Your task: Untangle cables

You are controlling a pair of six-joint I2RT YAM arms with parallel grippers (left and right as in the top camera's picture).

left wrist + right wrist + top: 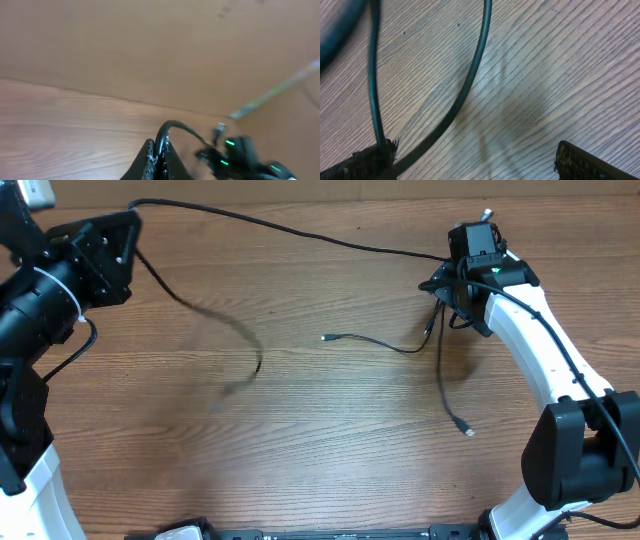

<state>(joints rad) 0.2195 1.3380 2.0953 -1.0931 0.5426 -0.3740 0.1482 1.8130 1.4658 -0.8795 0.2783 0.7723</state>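
Note:
A thin black cable [300, 232] stretches across the far side of the table from my left gripper [133, 230] to the right arm. Its free part [225, 320] hangs blurred below the left gripper. In the left wrist view the left gripper [161, 156] is shut on this cable [167, 127]. Two more cables lie near the right arm: one [375, 343] with a plug end toward the table's middle, one [442, 385] trailing toward the front. My right gripper [447, 285] stands open low over the wood; a cable [470, 85] crosses beside its left finger [370, 159].
The wooden table [300, 460] carries only the cables. The right arm's white link [540, 350] slants along the right side with its own thick black cable. The left arm [40, 310] fills the far left corner. The right arm's head [240, 157] shows in the left wrist view.

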